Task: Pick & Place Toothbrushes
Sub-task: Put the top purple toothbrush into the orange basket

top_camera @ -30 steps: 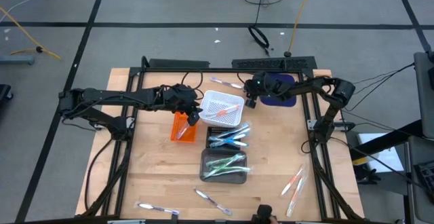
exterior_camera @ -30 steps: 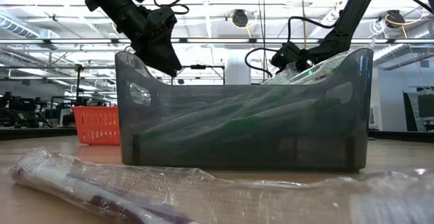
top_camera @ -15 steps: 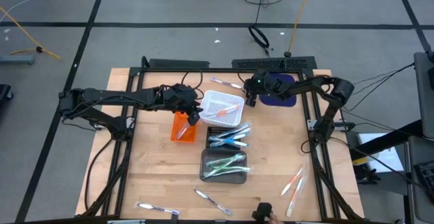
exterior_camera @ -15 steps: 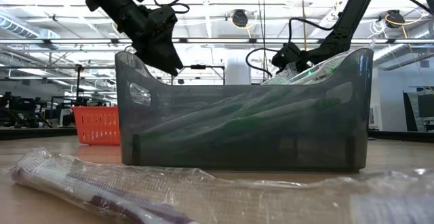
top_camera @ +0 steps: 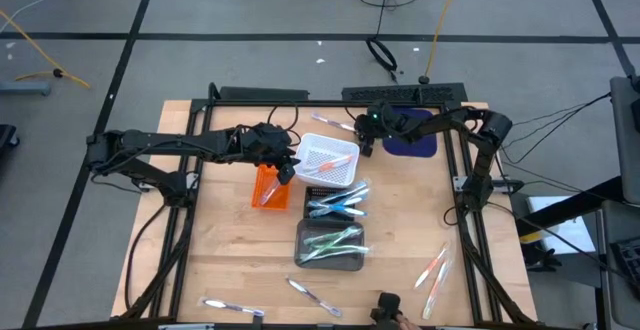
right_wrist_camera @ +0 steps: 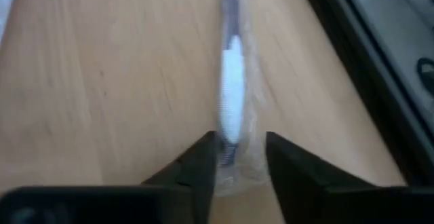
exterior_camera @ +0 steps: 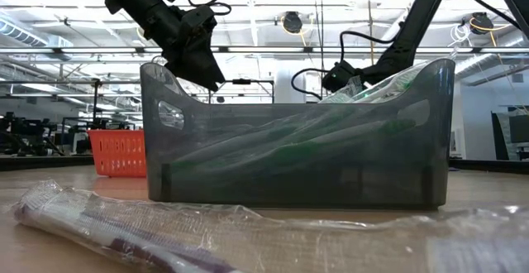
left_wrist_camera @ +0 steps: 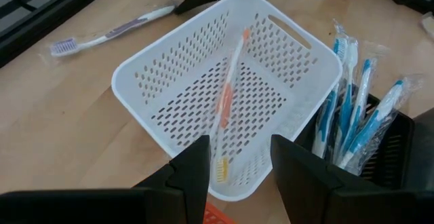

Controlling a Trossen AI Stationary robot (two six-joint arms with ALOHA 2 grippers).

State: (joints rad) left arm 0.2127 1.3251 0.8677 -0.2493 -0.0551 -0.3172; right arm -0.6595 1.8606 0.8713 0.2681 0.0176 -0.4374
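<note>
The wrapped toothbrush [right_wrist_camera: 231,75] lies flat on the desk [right_wrist_camera: 102,81] straight ahead of my right end effector [right_wrist_camera: 241,157], its long axis running away from me in line with my reach, its near end just between my parted fingers [right_wrist_camera: 201,161], not yet clamped. My right arm is nearer; my left end effector [left_wrist_camera: 237,170] hovers apart-fingered above the white basket [left_wrist_camera: 169,81].

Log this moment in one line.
left gripper: open, above white basket | right gripper: astride wrapped toothbrush, grip unclear
</note>
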